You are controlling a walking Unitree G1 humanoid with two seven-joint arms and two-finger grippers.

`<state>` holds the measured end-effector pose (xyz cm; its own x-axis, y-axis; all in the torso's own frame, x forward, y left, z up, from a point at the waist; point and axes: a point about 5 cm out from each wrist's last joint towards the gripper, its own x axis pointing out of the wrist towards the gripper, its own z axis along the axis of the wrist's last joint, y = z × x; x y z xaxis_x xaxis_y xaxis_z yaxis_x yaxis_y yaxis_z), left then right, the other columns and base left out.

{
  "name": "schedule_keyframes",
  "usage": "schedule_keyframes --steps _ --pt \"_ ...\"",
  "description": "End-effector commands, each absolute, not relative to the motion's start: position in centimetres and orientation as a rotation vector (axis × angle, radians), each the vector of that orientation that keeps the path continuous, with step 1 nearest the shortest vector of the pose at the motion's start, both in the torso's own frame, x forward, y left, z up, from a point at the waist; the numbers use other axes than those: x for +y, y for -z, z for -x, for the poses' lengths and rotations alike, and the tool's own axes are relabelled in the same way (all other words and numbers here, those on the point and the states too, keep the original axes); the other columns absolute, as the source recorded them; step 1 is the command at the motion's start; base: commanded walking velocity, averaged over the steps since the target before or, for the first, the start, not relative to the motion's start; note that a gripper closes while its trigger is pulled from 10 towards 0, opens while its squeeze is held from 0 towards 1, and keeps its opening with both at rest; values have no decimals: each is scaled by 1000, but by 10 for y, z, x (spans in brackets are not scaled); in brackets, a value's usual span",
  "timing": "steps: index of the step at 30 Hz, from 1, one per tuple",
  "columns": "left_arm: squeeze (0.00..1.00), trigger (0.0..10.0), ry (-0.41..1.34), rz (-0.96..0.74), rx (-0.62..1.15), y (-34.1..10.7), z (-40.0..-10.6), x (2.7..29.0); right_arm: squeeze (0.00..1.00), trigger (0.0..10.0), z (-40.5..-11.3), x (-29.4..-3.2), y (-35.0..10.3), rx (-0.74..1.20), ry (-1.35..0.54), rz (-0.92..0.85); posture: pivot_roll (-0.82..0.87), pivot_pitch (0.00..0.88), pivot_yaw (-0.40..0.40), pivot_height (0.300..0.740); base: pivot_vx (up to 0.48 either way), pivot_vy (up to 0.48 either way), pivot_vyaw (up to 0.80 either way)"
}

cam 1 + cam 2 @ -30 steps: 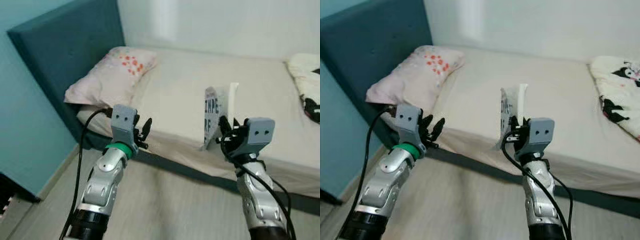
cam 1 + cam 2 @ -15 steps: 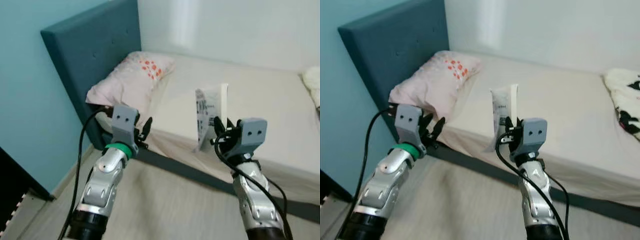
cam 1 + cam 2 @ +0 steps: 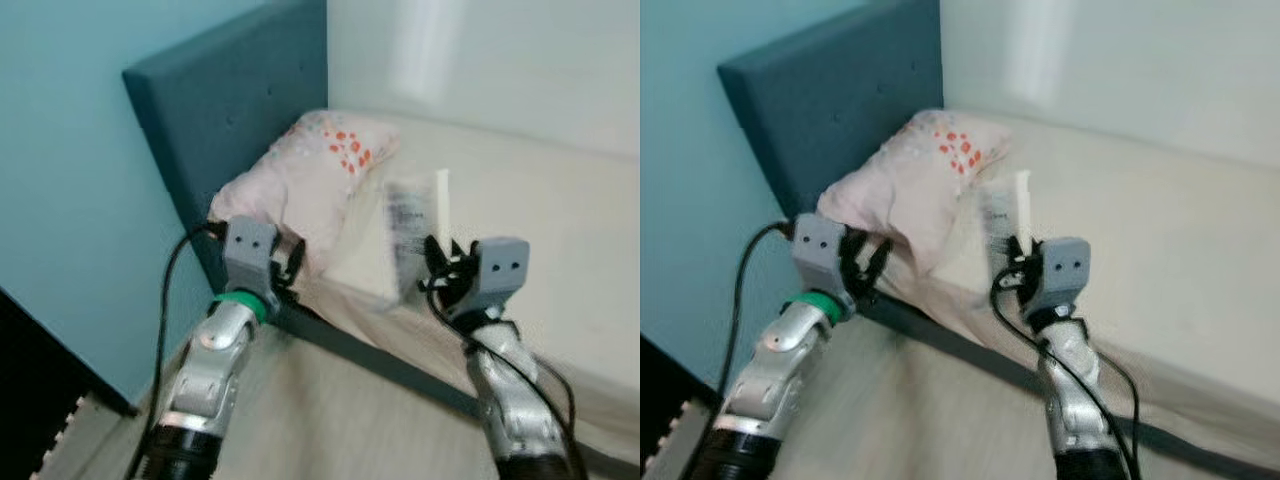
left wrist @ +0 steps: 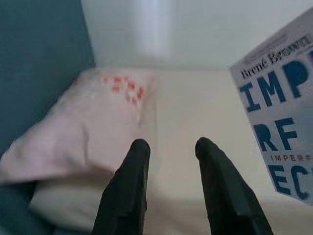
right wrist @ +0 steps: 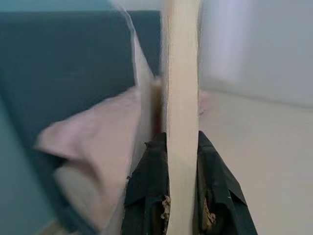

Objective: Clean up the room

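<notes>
My right gripper [image 3: 437, 268] is shut on a white paperback book [image 3: 412, 222] with blue lettering, held upright over the bed's near edge. In the right wrist view the book's cream page edge [image 5: 182, 103] stands between the two black fingers [image 5: 146, 196]. The book's cover [image 4: 281, 107] also shows in the left wrist view. My left gripper [image 3: 292, 262] hangs open and empty by the corner of the bed, just below a pink pillow [image 3: 300, 180] with red flowers. Its two fingers [image 4: 128, 191] are spread apart.
A bed with a cream sheet [image 3: 530, 210] lies ahead, with a dark teal headboard [image 3: 230, 110] on the left against a light teal wall [image 3: 70, 150]. The dark bed frame [image 3: 370, 350] runs along the near side above the wooden floor [image 3: 330, 430]. A dark object [image 3: 30, 400] stands at lower left.
The camera has swung left, bringing the headboard and pillow toward the middle and pushing the patterned blanket out of view. Both arms keep their pose, the book staying in the right gripper.
</notes>
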<state>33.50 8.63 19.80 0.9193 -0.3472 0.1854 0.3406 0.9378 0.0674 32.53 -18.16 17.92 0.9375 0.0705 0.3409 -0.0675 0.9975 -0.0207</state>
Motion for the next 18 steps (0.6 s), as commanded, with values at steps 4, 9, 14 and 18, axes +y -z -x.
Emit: schedule_keyframes --steps 4,9,14,18 --pt "0 10000 323 -42 -170 -190 -334 97 0 10000 -325 -175 -185 -382 -91 -6 -160 78 110 708 465 0 0" --pt "0 10000 322 -43 -171 -190 -335 97 0 10000 -326 -175 -184 -380 -92 -16 -159 74 111 708 458 0 0" --pt "0 10000 322 -44 -171 -190 -335 97 0 10000 -326 -175 -184 -379 -92 -20 -159 73 111 708 448 0 0" --pt "0 10000 324 -43 -172 -190 -335 97 0 10000 -327 -176 -183 -378 -93 -28 -159 73 111 708 439 0 0"
